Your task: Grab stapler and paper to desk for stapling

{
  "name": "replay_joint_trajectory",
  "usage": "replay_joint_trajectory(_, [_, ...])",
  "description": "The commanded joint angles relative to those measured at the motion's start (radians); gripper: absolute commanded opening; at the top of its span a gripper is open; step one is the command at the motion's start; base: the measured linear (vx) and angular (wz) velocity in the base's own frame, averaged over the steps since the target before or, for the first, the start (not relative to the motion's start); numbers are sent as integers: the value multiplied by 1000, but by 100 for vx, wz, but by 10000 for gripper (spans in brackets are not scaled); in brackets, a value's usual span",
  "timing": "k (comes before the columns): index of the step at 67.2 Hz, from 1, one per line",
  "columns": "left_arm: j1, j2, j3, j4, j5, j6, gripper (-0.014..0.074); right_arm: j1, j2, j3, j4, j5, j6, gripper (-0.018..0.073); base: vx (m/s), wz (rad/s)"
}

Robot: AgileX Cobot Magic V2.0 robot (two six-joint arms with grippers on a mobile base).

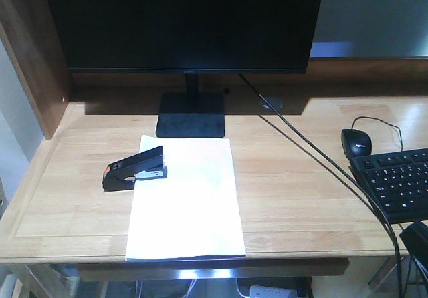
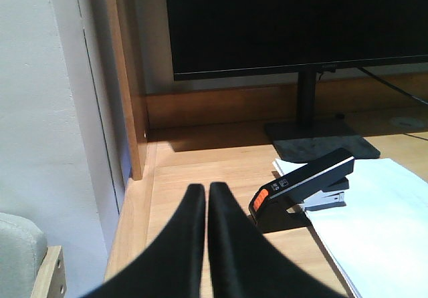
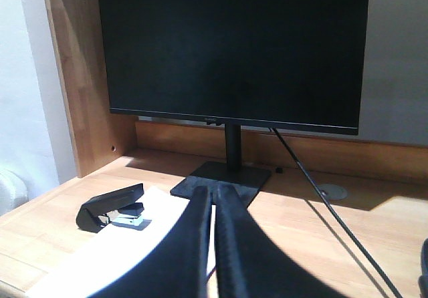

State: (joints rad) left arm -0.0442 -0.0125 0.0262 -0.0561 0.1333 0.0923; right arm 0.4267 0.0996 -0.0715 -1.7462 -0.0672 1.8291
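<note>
Black stapler (image 1: pixel 134 168) rests on paper (image 1: pixel 186 201) edge.

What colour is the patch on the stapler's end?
Orange-red, on the stapler; clearest in the left wrist view.

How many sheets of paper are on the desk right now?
1. The paper lies on the desk before the monitor stand, stapler over its left edge. Sheets underneath can't be ruled out.
</note>
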Motion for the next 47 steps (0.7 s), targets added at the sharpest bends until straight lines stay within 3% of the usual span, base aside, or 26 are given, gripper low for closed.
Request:
replay_joint_trajectory(1, [-1,-14,14,-2,-72,-9,-6,-3,10,-28,-41,50,-35,-9,0,0])
replay_joint_trajectory(6, [-1,-14,14,-2,-72,-9,-6,-3,10,-28,-19,52,-110,-9,0,0])
replay_joint_trajectory(12, [-1,-14,14,-2,-72,-9,-6,-3,10,-28,117,53,-297,-9,0,0])
replay_joint_trajectory(28, [-1,-14,14,-2,-72,-9,-6,-3,10,-28,901,146,-1082,-9,0,0])
replay_joint_trajectory(34, [-1,-14,14,-2,-72,-9,-6,-3,10,-28,1145,164,-1338,-9,0,0])
replay_joint_trajectory(41, [-1,-14,14,-2,-72,-9,-6,-3,10,-28,1329,165,-1553,-9,0,0])
replay_joint_trajectory(47, [-1,-14,14,-2,-72,-9,-6,-3,10,-28,1394,165,-1617,-9,0,0])
